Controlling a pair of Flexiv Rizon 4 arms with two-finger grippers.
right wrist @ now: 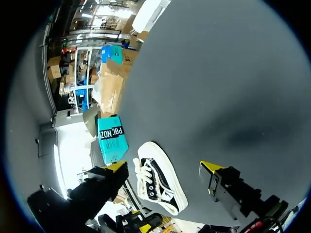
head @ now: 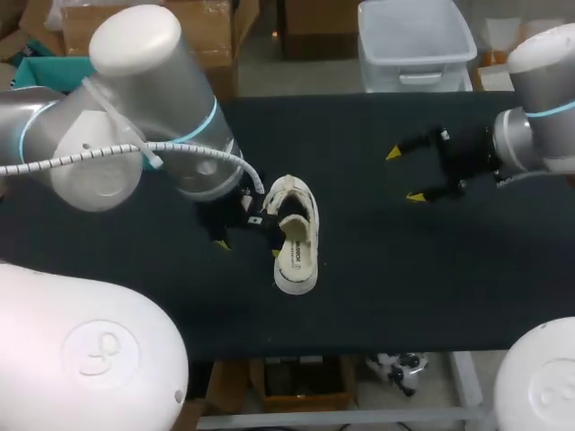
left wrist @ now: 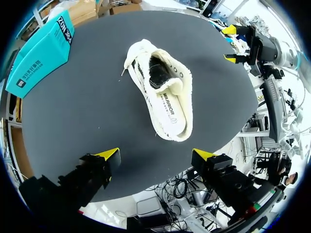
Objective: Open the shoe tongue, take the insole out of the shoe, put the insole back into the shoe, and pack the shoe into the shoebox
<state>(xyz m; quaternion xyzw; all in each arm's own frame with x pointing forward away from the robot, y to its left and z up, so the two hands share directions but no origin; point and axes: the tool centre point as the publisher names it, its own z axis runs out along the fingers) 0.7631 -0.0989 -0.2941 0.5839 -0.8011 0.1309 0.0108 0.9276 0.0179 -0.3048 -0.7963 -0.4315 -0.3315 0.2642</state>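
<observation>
Table (head: 386, 269): dark top, shoe roughly mid-table.
Shoebox (left wrist: 41, 53): teal, at the table edge, well apart from the shoe on its far-left side, beyond the left arm (head: 126, 117).
Shoe (head: 295, 235): white, sole down. Long axis runs away from the robot, heel end toward the robot and laced toe end away. Not in the box yet.
Insole (left wrist: 167, 109): its printed face shows in the heel half, so it's seated inside the shoe. Can't tell how far the tongue is folded back.
Left gripper (left wrist: 156, 155): fingers spread wide, holding nothing. It sits close to the shoe's left side. In its wrist view the shoe lies straight ahead, heel end closest, roughly centred on the gap between the fingers.
Right gripper (head: 404, 175): also spread and empty, well apart from the shoe on its right.
Judgement: left arm is clearly nearer and lined up on the shoe, so the next shoe contact is its job.
</observation>
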